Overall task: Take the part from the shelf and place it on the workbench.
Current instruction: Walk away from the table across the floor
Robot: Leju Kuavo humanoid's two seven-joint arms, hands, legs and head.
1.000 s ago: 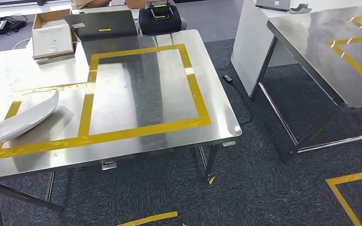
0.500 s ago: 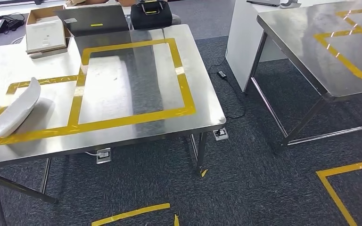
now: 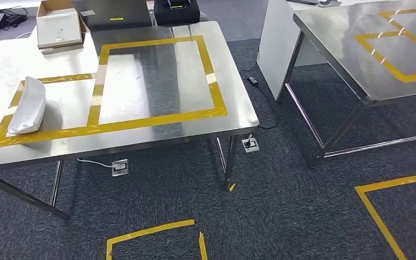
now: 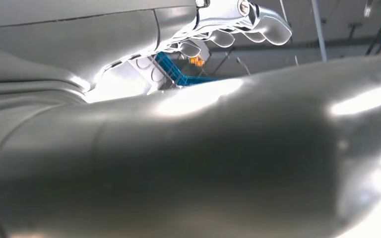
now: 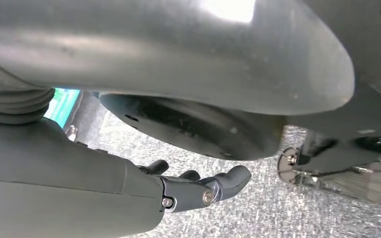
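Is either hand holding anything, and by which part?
Right hand holds nothing; left hand also holds nothing. White curved part lies free on the steel table.

White part (image 3: 28,105) on taped steel workbench (image 3: 157,135).

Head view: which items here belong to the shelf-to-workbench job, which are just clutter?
Job:
white part, lying in the smaller taped box
workbench with yellow tape outlines

Lying about:
open cardboard box at the far edge
black bag behind the bench
second steel table
floor socket under the bench
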